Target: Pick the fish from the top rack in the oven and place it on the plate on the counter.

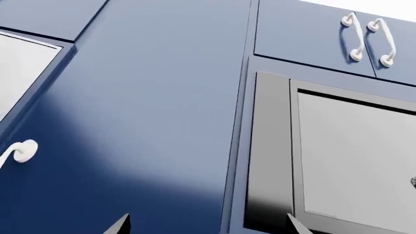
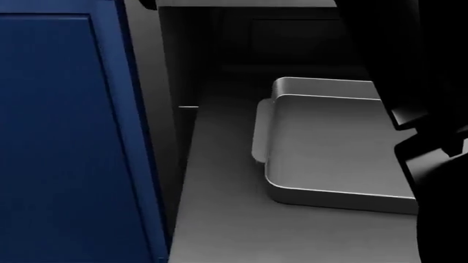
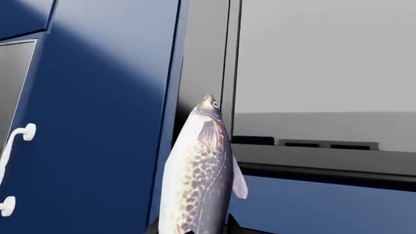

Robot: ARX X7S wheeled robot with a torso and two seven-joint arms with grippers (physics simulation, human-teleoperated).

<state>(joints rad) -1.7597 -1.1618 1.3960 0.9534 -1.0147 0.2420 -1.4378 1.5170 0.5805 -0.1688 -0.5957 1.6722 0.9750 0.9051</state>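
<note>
Fish held in the right gripper, outside the oven

The fish (image 3: 198, 175) was gripped near its tail by the right gripper (image 3: 193, 230) at the frame's bottom centre, head up beside the oven (image 3: 204, 63). The left gripper's (image 1: 208, 225) tips stood wide apart, holding nothing. The tray (image 2: 329, 145) sat on the top rack (image 2: 219, 208). No plate was seen. The fish could slip, being held so near its end.

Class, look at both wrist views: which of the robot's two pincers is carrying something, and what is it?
The right pincer: it grips a speckled silvery-white fish. The left pincer shows only bare tips before navy blue cabinets.
</note>
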